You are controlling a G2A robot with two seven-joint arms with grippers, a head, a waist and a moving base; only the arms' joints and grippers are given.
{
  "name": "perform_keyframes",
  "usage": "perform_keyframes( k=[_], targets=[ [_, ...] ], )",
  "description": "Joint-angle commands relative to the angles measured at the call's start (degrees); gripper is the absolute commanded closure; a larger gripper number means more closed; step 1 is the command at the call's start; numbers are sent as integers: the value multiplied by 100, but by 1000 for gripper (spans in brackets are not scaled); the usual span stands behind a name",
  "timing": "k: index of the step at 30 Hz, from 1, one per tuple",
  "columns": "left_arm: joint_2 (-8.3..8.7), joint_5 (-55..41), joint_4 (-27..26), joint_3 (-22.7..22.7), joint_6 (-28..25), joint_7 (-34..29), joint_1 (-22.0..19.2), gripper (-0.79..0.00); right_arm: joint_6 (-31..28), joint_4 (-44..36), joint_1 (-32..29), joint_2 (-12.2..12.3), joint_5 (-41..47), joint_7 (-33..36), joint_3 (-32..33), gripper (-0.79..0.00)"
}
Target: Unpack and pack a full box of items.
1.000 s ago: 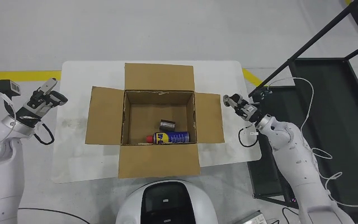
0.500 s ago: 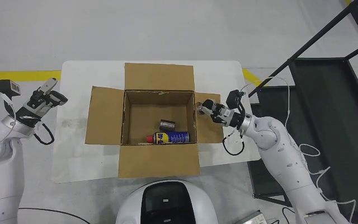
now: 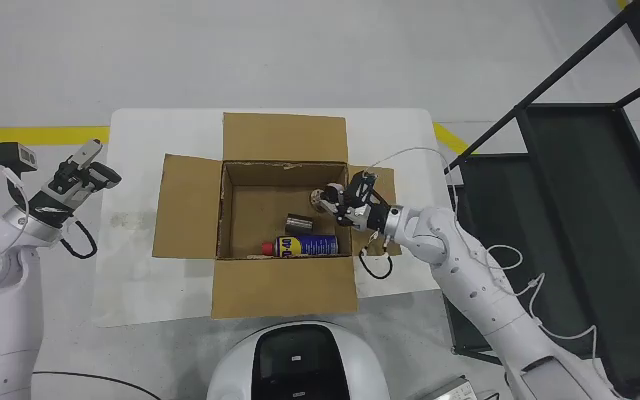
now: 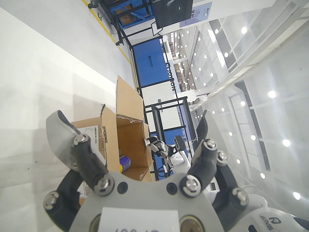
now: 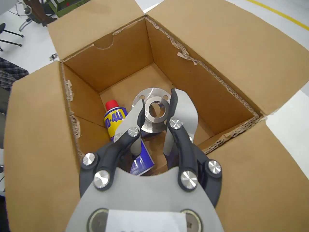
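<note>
An open cardboard box (image 3: 185,205) stands on the white table (image 3: 140,280), all its flaps folded out. On its floor lie a blue and yellow spray can (image 3: 305,245) with a red cap and a shiny metal cylinder. My right gripper (image 3: 328,197) hangs shut over the box's right side, holding a shiny metal flange. In the right wrist view the flange (image 5: 154,109) shows between the shut fingers, the can (image 5: 115,119) beside it, inside the box (image 5: 217,37). My left gripper (image 3: 88,165) is open and holds nothing beyond the table's left edge, far from the box (image 4: 128,134).
A black metal rack (image 3: 560,150) stands just right of the table. The table has bare room left of the box and right of it. A yellow line (image 3: 50,134) runs along the floor behind.
My right arm has swung left, from past the box's right flap to above the box's opening. The left arm and the things in the box have not moved.
</note>
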Motion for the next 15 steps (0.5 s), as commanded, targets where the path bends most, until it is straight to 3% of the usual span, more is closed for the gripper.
perform_keyframes(
  k=[1,6,7,8,15],
  targets=[
    [0,0,0,0,0,0,0,-785,139,56,88,-32,-253,-1,-150,0],
    [0,0,0,0,0,0,0,-785,484,219,194,-105,-601,-120,-380,0],
    [0,0,0,0,0,0,0,-785,493,232,212,-116,-606,-115,-408,-191],
    [0,0,0,0,0,0,0,-785,491,248,226,-123,-610,-113,-424,-785],
    [0,0,0,0,0,0,0,-785,277,192,224,-107,-594,-80,-335,-785]
  ],
)
